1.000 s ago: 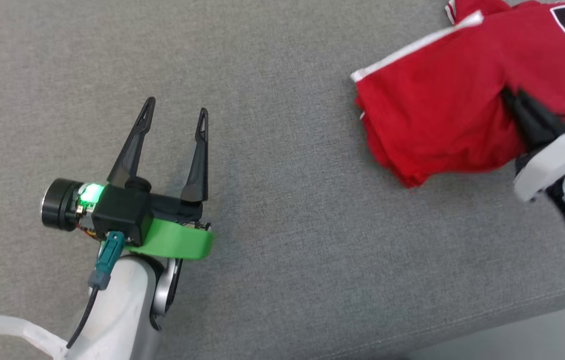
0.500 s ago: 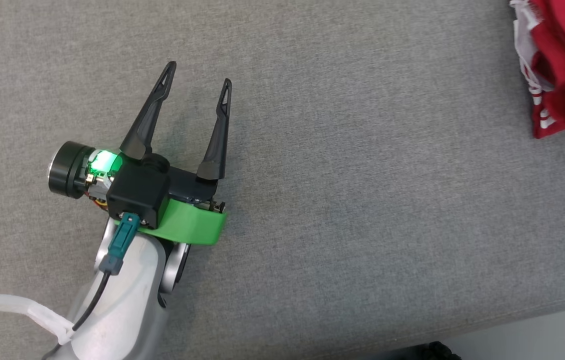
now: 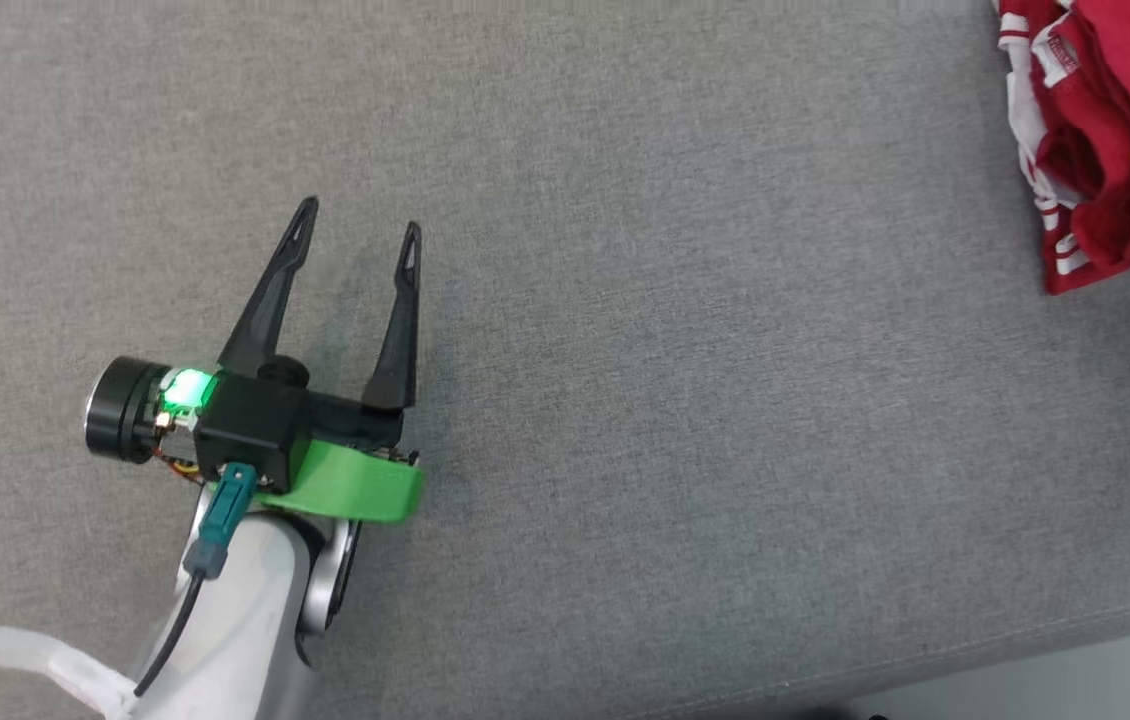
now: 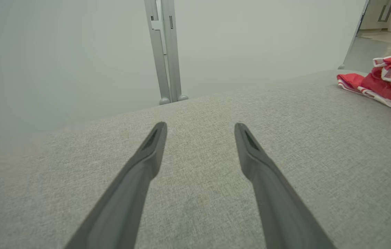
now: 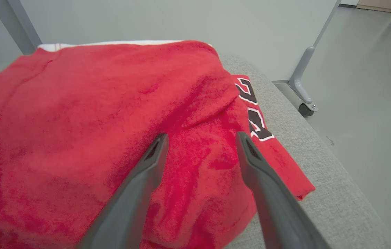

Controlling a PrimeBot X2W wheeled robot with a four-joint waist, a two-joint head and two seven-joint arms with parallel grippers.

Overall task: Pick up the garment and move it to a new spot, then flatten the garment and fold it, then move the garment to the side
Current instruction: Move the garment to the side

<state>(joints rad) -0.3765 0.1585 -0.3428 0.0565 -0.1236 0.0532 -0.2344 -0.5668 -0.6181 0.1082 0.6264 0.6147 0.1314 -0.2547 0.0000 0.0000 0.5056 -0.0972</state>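
The big grey cushion (image 3: 725, 400) takes up most of the head view, and most of it is bare. The red jersey (image 3: 1125, 130) lies way over at its right end, near the edge. It sits in soft layers on top of each other, so I think it is folded and this is its spot at the side.

The left gripper (image 3: 357, 220) hangs over the bare cushion, well apart from the jersey. Its two fingers are spread and nothing is between them. It looks like it is just keeping out of the way.

The right gripper (image 5: 200, 136) is right over the jersey. Its fingers are spread too, and they pinch no cloth. I cannot tell if the tips touch the red cloth or float just above it.

The head view cuts off most of the jersey, showing just its white stripes (image 3: 1022, 110) and some folds. A fold hides part of the black number (image 5: 252, 116), so I cannot read it.
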